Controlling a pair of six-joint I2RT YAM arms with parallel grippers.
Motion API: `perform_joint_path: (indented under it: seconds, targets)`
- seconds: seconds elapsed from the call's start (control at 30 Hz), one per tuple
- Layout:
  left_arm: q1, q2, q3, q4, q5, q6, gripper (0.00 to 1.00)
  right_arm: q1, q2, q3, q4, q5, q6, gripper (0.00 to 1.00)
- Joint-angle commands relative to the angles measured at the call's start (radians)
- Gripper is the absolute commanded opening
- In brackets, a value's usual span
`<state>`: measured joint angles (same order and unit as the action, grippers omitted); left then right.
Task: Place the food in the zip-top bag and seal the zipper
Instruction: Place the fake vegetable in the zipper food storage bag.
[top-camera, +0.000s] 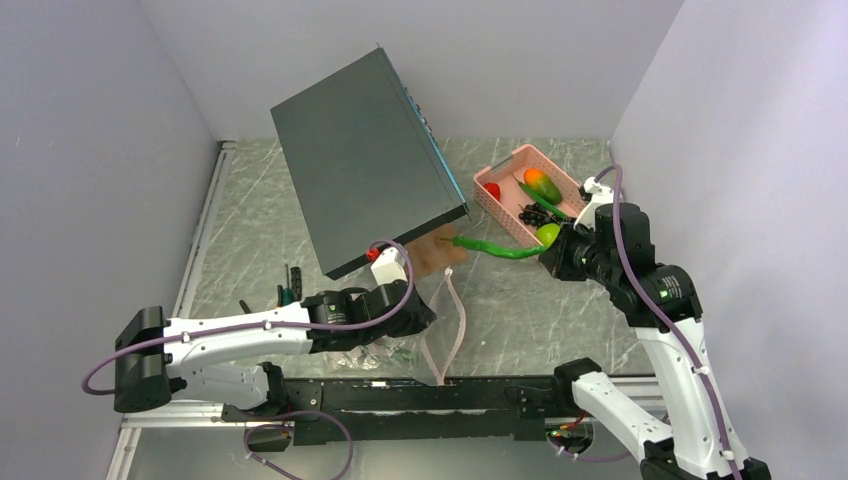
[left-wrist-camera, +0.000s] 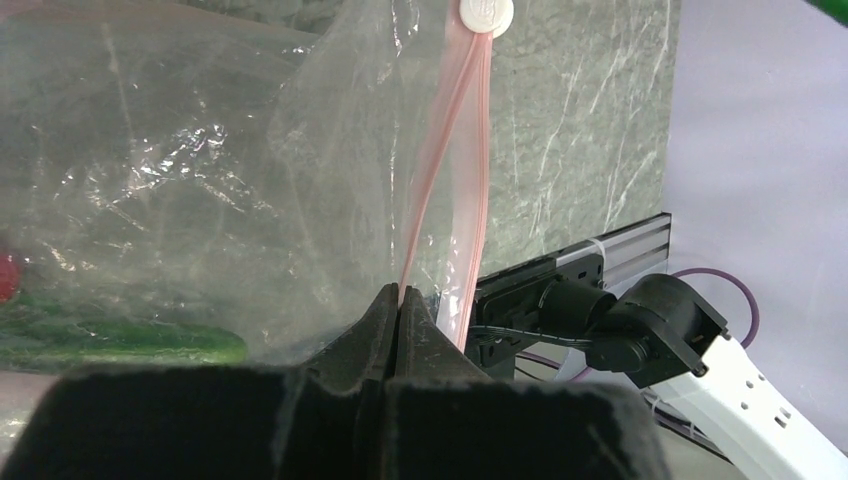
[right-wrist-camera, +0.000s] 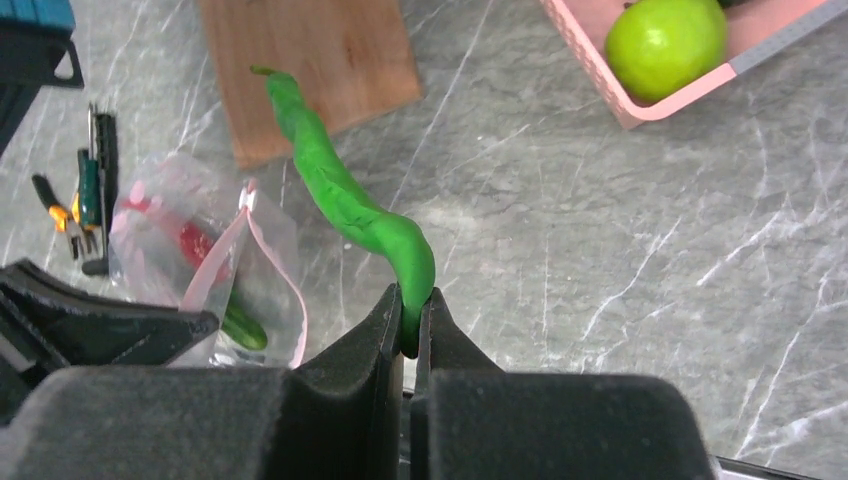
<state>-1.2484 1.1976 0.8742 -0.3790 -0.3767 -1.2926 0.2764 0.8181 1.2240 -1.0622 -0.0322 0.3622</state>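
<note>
Clear plastic bag (left-wrist-camera: 170, 170) lies lower centre of the overhead view; your left gripper (left-wrist-camera: 398, 300) is clenched on its pink zipper (left-wrist-camera: 452, 160) edge, holding the mouth up. Further right, your right gripper (right-wrist-camera: 410, 312) grasps a green pod (right-wrist-camera: 335, 185) by one end. Loading appears in hand; next, carry the pod left and down into the mouth.

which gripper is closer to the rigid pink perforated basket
Right. The right gripper, shut on a long green pod, sits just off the pink perforated basket's near corner; the left gripper is well away, clamping the clear plastic bag's pink strip.
</note>
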Motion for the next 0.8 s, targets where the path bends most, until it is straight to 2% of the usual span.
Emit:
perform_joint_path:
  seconds: [0.0, 0.57, 0.77]
  targets:
    - [0.060, 0.011, 0.024, -0.056, -0.059, -0.032, 0.00, 0.003, -0.033, 0.000, -0.033, -0.101, -0.075, 0.00]
    - [0.129, -0.085, -0.054, -0.179, -0.138, -0.060, 0.00, 0.052, -0.079, 0.052, -0.065, -0.219, -0.101, 0.00]
    - [0.150, -0.107, -0.062, -0.177, -0.146, -0.037, 0.00, 0.085, -0.103, 0.091, -0.127, -0.180, -0.087, 0.00]
